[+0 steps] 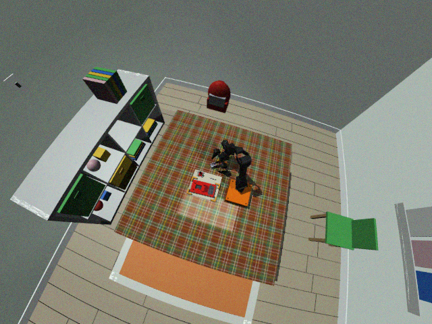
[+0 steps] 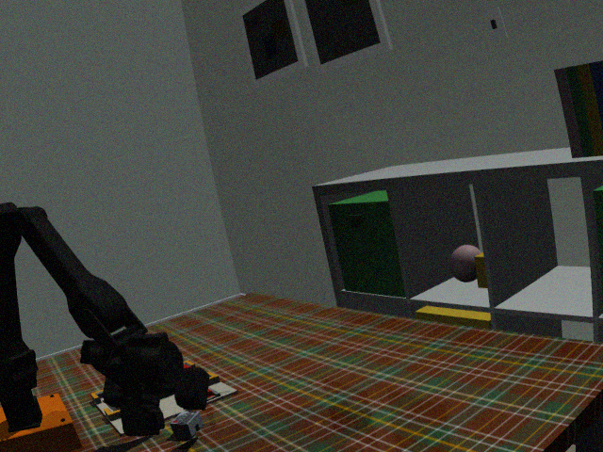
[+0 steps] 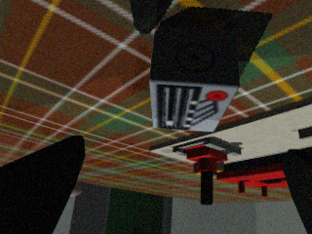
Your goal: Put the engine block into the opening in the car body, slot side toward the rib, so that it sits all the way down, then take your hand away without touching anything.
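The engine block [image 1: 213, 165] [image 2: 187, 425] [image 3: 195, 106] is a small grey block with dark slots and a red dot on the face toward the wrist camera. It is outside the car body, beside the white board [image 1: 214, 173] [image 3: 273, 132]. Whether its underside lies flat on the mat is hard to tell. The red car body [image 1: 204, 188] [image 3: 253, 175] lies on that board, with dark and grey recesses in its top; its rib cannot be made out. My gripper [image 1: 219, 163] [image 2: 168, 410] [image 3: 185, 152] is wide open and empty, its fingers spread around and behind the block.
A small red and black piece [image 1: 200, 173] [image 3: 207, 155] with a dark upright post is at the board's corner. The arm's orange base [image 1: 237, 194] [image 2: 48, 411] stands beside the board. A plaid mat [image 1: 244, 223] [image 2: 389, 369] lies under everything. Shelves and a green chair [image 1: 338, 230] are farther off.
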### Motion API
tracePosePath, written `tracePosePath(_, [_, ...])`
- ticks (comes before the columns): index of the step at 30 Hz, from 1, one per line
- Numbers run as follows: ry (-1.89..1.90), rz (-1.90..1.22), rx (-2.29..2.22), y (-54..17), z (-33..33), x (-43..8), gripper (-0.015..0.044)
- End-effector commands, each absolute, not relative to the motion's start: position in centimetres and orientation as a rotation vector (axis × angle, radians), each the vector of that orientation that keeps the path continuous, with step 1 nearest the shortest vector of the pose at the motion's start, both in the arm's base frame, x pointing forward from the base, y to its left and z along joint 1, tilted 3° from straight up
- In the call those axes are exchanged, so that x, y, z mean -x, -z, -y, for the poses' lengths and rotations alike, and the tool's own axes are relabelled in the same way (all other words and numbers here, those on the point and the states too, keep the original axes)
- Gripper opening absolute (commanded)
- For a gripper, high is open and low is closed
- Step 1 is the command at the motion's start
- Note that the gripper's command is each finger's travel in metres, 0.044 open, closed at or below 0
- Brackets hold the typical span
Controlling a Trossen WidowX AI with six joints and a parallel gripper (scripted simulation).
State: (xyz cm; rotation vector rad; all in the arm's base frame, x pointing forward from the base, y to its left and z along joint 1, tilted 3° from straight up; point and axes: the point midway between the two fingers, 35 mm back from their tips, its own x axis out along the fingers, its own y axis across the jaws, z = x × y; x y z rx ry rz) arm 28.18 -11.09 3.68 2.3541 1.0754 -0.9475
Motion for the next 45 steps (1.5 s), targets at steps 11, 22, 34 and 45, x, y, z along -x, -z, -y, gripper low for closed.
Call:
tracePosePath(11, [1.336, -1.025, -2.079, -3.6, 9.9, -28.8, 0.044])
tracePosePath(22, [1.592, -0.811, -1.776, -5.5, 9.3, -29.5, 0.044])
tracePosePath(34, [1.612, -0.774, -1.74, -4.8, 9.0, -29.7, 0.044])
tracePosePath(45, [1.612, -0.774, -1.74, -3.5, 9.0, -29.8, 0.044])
